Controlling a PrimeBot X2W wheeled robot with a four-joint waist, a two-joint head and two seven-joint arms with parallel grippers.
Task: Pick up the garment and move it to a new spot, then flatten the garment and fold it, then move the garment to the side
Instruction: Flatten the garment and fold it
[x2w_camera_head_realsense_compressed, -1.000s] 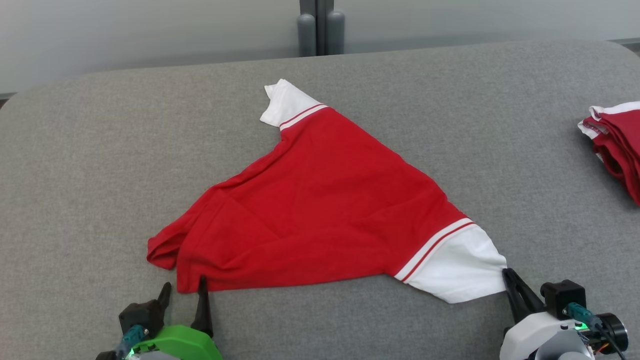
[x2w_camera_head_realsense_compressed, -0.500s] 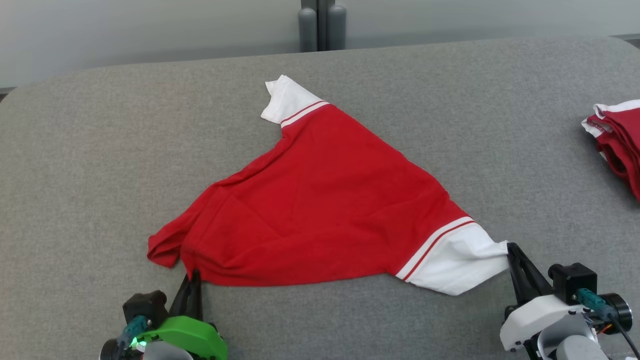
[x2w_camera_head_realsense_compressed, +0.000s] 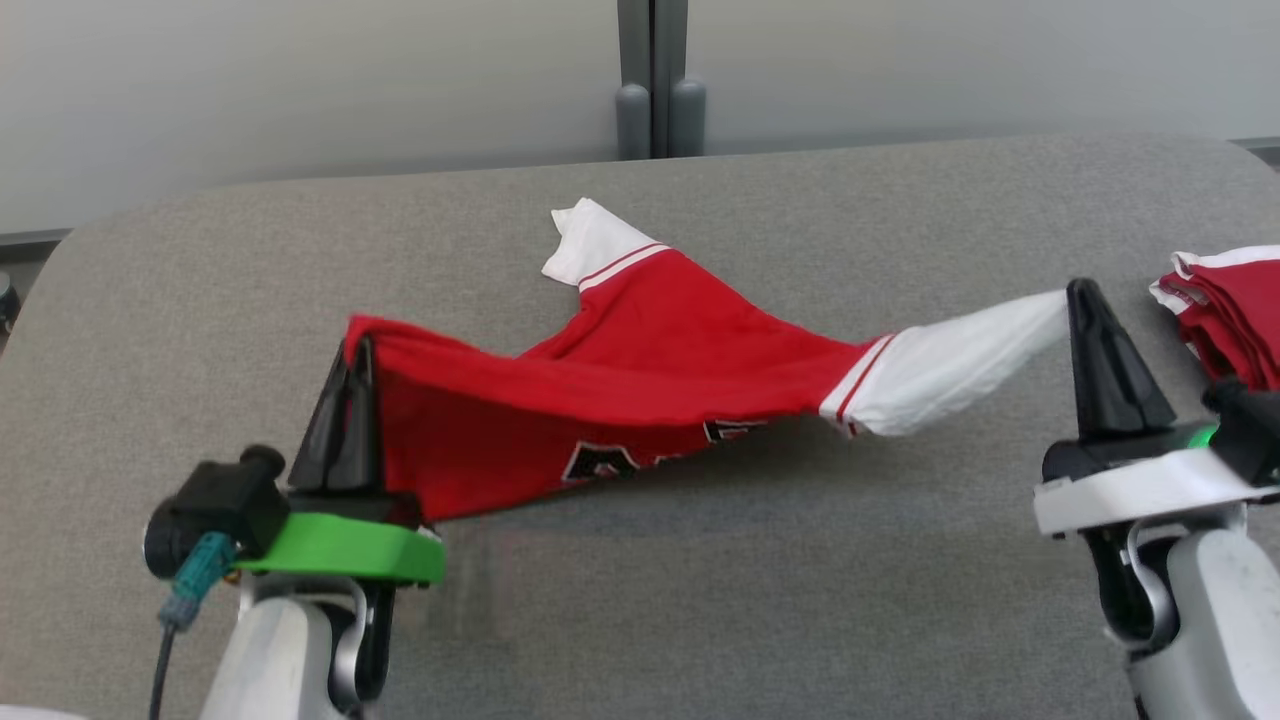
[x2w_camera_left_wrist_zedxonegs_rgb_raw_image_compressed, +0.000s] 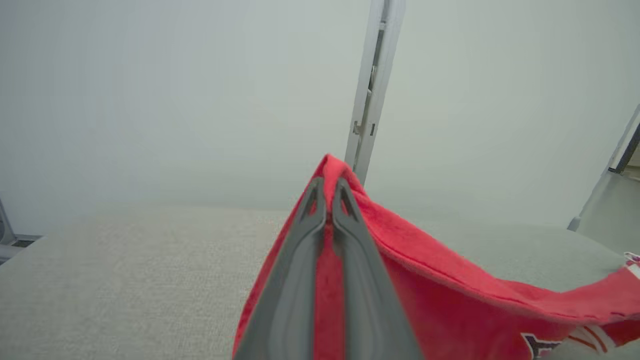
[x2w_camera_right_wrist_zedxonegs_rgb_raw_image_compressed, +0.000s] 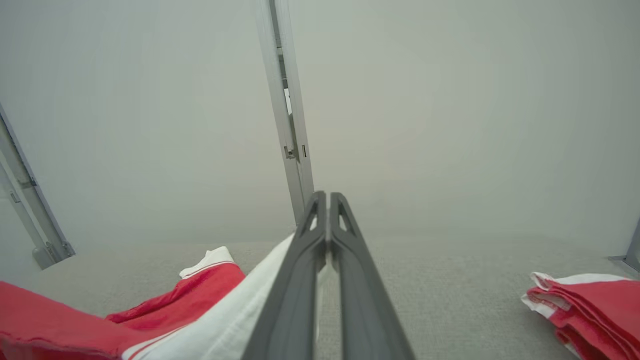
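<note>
L hand (x2w_camera_head_realsense_compressed: 354, 348) pressed together, pinching a red corner of the garment (x2w_camera_head_realsense_compressed: 660, 350), held up off the grey table (x2w_camera_head_realsense_compressed: 700, 600). R hand (x2w_camera_head_realsense_compressed: 1078, 290) also pressed together, pinching the tip of a white sleeve, likewise off the table. Garment hangs stretched btw both hands, mid sagging low, dark lettering showing on its near side. Far part w/ the other white sleeve lies on the table. Folded red-white pile (x2w_camera_head_realsense_compressed: 1225, 310) sits near R hand, at the table's right edge.
</note>
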